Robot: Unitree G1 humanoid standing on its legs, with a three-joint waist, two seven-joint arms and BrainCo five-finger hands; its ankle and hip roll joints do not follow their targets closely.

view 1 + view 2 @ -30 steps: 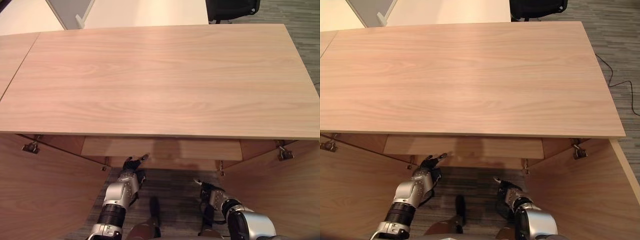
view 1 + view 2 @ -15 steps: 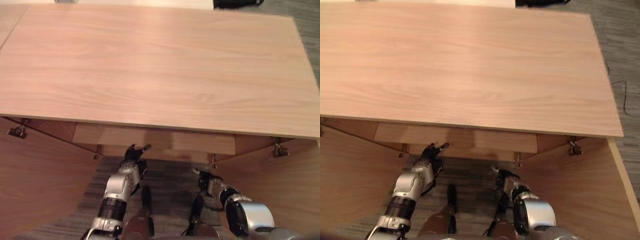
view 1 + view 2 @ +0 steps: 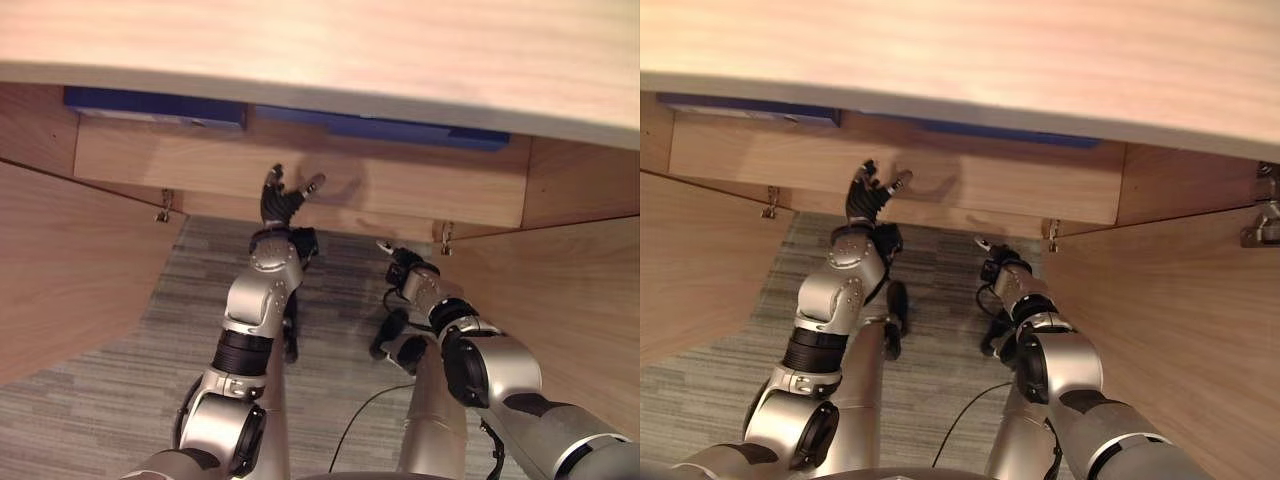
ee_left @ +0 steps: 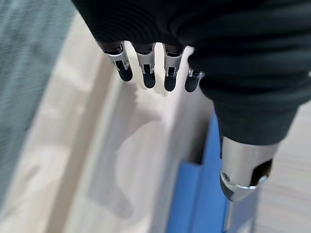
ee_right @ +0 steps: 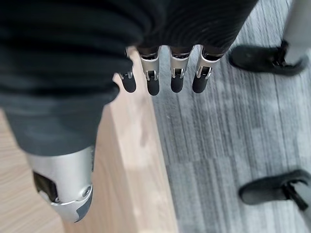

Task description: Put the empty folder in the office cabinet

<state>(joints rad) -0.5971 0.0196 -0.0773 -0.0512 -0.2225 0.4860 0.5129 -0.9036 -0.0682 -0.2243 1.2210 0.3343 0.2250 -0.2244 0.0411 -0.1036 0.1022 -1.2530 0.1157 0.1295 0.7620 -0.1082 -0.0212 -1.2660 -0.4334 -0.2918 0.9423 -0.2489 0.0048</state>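
Blue folders lie flat on the shelf just under the cabinet top (image 3: 400, 50): one at the left (image 3: 155, 108) and one further right (image 3: 400, 130). A blue folder edge (image 4: 194, 199) also shows past my left thumb in the left wrist view. My left hand (image 3: 283, 200) is raised in front of the shelf's wooden front board (image 3: 420, 185), open, fingers straight, holding nothing. My right hand (image 3: 405, 272) hangs lower, near the cabinet's right side, open and holding nothing, with grey carpet (image 5: 233, 145) past its fingers.
The two cabinet doors stand swung open, the left door (image 3: 60, 260) and the right door (image 3: 570, 310), with metal hinges (image 3: 163, 212) at the inner corners. Grey carpet (image 3: 120, 400) covers the floor between them.
The camera has tipped down, so the shelf and blue folders under the top now show. My left hand has moved lower in front of the shelf's front board. The right hand stays low.
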